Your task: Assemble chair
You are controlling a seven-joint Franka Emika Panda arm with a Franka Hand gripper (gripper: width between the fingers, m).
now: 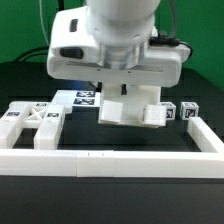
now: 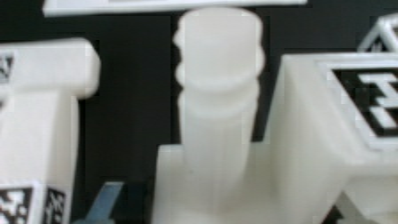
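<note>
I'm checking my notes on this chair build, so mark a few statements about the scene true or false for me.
1. The tabletop is black. True.
2. The cross-braced chair part is bright red. False: it is matte white.
3. The robot arm hangs over the middle of the scene. True.
4. The border rail is black. False: it is white, lying low on the table.
5. In the wrist view, a ribbed peg stands between two tagged blocks. True.

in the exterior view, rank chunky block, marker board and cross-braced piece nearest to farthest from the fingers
1. chunky block: gripped, centre
2. marker board: just toward the exterior view's left
3. cross-braced piece: far on the exterior view's left
</note>
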